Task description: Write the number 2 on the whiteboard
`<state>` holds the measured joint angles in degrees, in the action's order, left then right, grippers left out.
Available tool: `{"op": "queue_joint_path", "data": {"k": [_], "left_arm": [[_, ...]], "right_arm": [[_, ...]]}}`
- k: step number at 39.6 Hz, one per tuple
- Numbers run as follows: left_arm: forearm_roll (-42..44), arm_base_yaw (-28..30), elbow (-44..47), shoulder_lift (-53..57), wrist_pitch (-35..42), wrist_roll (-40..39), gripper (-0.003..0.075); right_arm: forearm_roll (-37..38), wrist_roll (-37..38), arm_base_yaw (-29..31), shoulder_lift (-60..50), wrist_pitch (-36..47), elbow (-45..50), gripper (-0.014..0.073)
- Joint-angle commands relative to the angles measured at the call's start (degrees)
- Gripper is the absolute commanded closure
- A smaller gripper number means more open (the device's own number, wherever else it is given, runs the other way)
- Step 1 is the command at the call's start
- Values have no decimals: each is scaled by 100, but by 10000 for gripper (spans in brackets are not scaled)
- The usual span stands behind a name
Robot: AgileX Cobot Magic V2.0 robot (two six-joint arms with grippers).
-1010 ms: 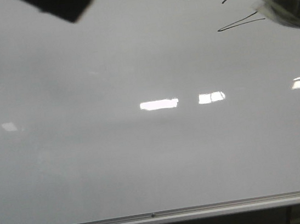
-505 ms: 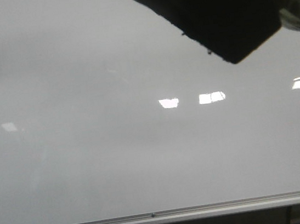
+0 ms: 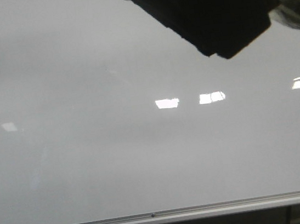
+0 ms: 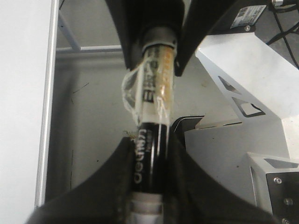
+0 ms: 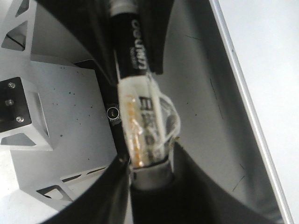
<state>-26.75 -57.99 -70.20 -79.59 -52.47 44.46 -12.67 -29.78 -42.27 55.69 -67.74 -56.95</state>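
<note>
Gripped at both ends: black-barrelled marker pen with a taped pale section [image 4: 152,140], pinched tight at the dark barrel by the left gripper [image 4: 152,154] and at the taped end by the right gripper [image 5: 149,156]. No number 2 in sight on the large glossy white-grey whiteboard [image 3: 89,153], its upper right corner blocked by a black arm mass [image 3: 214,9]. Likely hazards: pulling out of line, so twisting or dropping the pen; brushing the board, so smearing any ink there.
</note>
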Motion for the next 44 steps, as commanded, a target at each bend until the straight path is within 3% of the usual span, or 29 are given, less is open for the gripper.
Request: {"op": "queue_joint_path", "data": {"k": [1, 6, 13, 19, 22, 27, 31, 36, 41, 44], "left_arm": [[-47, -16, -192, 197, 319, -171, 739], [732, -16, -192, 325, 319, -829, 739], [2999, -16, -100, 778, 311, -3205, 739], [4669, 155, 440, 1311, 395, -4920, 739], [5082, 636, 770, 1554, 615, -5543, 739], [4990, 1847, 1246, 1815, 1229, -5916, 739], [4446, 3035, 1533, 1840, 1880, -5929, 739], [3627, 4330, 1989, 1804, 3185, -5929, 739], [3240, 5053, 2608, 1804, 4639, -5929, 739], [3230, 5195, 2943, 1728, 5354, -5929, 739]], "right_arm": [[344, 307, 11, -122, 55, -181, 181], [1267, 1148, 173, -454, -78, -181, 144], [2417, 2390, 549, -1077, -68, -181, 144], [2615, 2773, 657, -1325, -6, -181, 147], [2615, 2780, 657, -1326, 5, -176, 147], [2604, 2780, 657, -1326, 27, -171, 147], [2563, 2780, 657, -1326, 27, -171, 147], [2476, 2780, 657, -1326, 94, -171, 147], [2471, 2780, 657, -1326, 204, -171, 147], [2458, 2780, 657, -1326, 259, -171, 147]]}}
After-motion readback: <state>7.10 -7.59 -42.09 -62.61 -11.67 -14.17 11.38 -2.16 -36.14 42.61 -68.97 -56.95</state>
